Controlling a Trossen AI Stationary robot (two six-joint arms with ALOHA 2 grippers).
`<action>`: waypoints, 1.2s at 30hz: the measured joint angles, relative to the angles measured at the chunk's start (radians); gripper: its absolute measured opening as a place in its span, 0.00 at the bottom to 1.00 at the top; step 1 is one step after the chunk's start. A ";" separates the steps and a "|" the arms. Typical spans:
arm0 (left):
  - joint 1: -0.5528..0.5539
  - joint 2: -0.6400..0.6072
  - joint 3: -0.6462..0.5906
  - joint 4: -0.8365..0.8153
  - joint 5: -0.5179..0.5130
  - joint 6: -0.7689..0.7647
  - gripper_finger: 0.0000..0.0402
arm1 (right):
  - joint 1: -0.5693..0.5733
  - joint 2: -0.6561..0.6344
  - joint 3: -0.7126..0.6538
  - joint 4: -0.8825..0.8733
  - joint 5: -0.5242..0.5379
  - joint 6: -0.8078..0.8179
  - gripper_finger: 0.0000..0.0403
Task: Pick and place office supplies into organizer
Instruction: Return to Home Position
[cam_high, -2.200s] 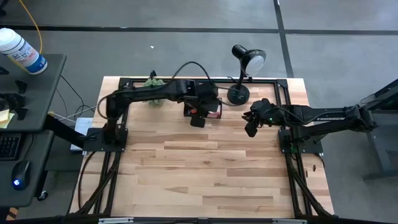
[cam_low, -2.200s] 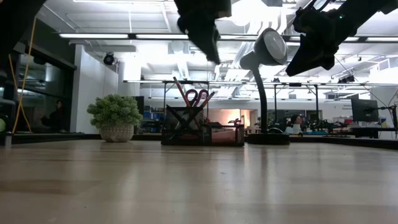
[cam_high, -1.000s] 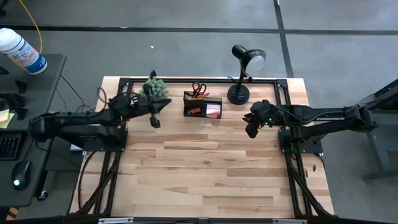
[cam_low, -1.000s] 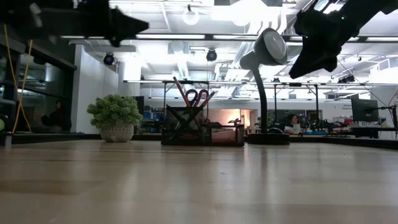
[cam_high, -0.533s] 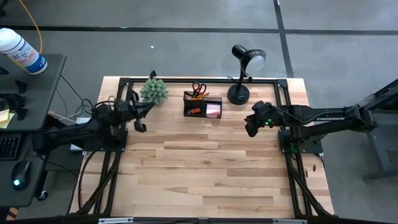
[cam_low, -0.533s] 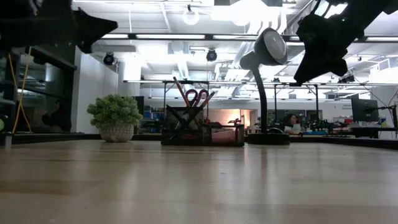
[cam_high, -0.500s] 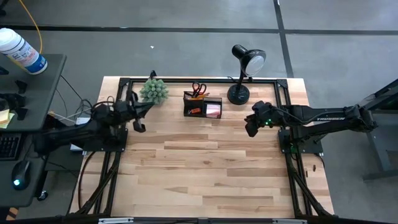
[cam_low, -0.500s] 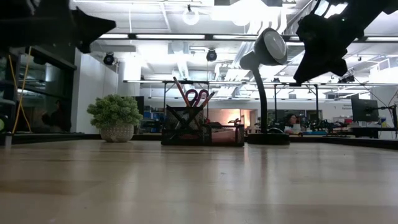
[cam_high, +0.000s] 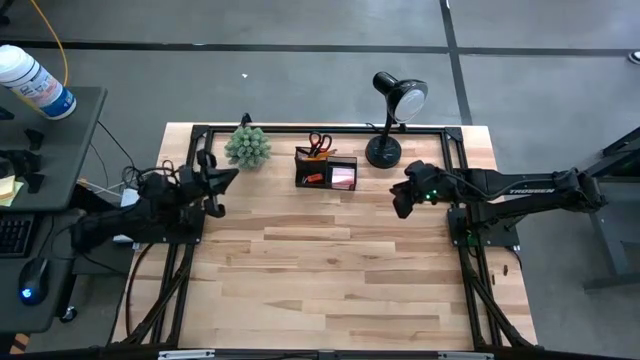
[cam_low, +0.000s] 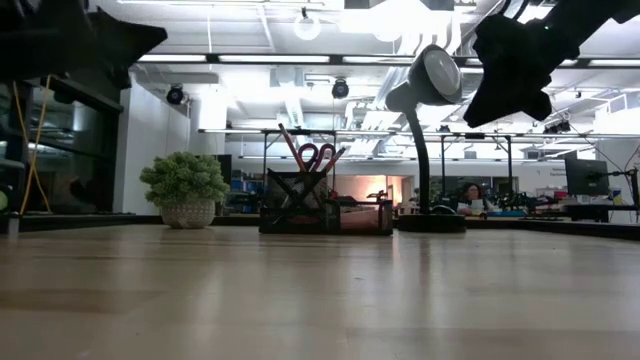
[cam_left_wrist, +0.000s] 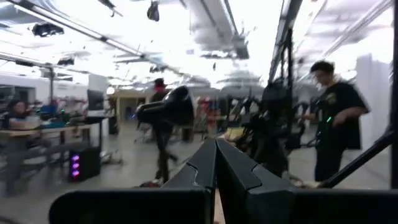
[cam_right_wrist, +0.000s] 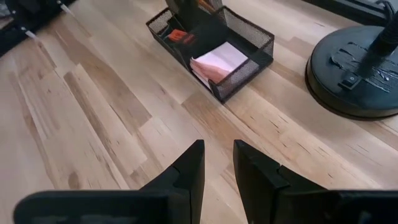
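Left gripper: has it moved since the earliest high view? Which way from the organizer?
Yes. The left gripper, earlier over the organizer, has withdrawn leftward, now left of the plant ball; the right gripper waits near the lamp.

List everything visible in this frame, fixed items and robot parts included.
organizer: one, black mesh, back centre of the table
scissors: one pair, red handles, upright in the organizer's taller section
sticky-note pad: one, pink, in the lower compartment
small orange piece: one, in the organizer beside the pad
plant: one, green in a pale pot, left of the organizer
desk lamp: one, black, right of the organizer
table: one, light wood
bottle: one, white and blue, on the side desk
people: at least three, one standing in a dark top, in the room
left gripper: raised at the table's left edge, jaws shut
right gripper: raised near the lamp, jaws open
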 joint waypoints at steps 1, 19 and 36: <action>-0.013 0.000 -0.019 0.040 -0.002 -0.009 0.00 | 0.000 0.000 0.000 0.006 0.000 0.000 0.19; -0.287 0.001 -0.040 0.060 -0.172 0.097 0.00 | 0.000 0.000 0.000 0.027 0.003 -0.036 0.19; -0.287 0.006 -0.040 -0.267 -0.068 0.168 0.00 | -0.006 -0.044 -0.264 0.361 -0.077 -0.187 0.19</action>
